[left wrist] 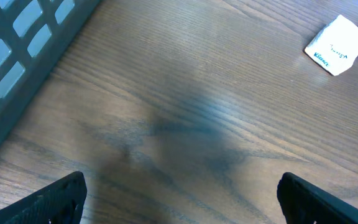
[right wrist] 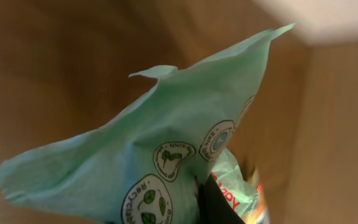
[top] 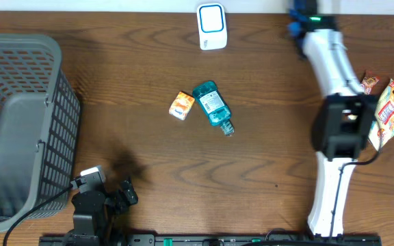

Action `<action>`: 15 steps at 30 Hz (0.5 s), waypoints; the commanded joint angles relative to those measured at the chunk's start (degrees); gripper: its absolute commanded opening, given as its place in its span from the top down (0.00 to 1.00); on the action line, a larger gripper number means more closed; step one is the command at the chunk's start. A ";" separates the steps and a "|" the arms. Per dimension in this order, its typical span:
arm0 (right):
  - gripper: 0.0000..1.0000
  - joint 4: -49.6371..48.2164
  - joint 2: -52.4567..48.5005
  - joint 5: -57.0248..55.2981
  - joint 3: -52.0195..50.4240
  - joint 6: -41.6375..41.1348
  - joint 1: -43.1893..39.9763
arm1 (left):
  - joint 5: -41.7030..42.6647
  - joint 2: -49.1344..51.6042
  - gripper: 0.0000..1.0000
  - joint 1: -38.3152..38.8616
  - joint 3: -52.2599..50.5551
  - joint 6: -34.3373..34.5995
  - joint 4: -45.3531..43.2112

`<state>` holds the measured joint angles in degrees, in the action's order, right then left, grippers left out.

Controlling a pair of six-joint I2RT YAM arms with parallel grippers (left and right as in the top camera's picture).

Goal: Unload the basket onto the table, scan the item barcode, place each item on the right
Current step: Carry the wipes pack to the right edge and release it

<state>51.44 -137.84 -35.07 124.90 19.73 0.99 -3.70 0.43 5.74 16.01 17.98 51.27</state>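
R gripper (right wrist: 211, 204) pinches snack packet (top: 391, 109) at table's (top: 149, 82) far right.
L gripper (left wrist: 179, 200) spread wide nr grey basket (top: 19, 130) (teal bottle (top: 212, 104) & orange box (top: 181, 105) mid-table, white scanner (top: 211, 26) at far edge).

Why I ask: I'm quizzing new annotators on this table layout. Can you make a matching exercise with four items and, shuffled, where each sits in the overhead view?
Items
1. grey basket
2. white scanner
3. teal bottle
4. snack packet

Places
A. right edge, by the right arm
B. centre, beside a small orange box
C. far left
D. top edge, middle

Pairs: 1-C, 2-D, 3-B, 4-A
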 commanded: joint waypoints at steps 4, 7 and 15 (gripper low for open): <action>0.99 1.38 0.22 6.62 -8.57 -10.40 -11.45 | 0.28 -0.07 0.02 0.13 -0.17 -0.76 1.86; 0.95 2.29 0.22 9.99 -9.14 -14.56 -15.65 | 0.28 -0.07 0.02 0.13 -0.17 -0.76 1.86; 0.01 5.73 4.11 13.92 -4.76 -25.66 -20.09 | 0.28 -0.07 0.02 0.13 -0.17 -0.76 1.86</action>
<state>56.31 -138.02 -24.91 116.20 2.11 -19.03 -3.70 0.43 5.74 16.01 17.96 51.29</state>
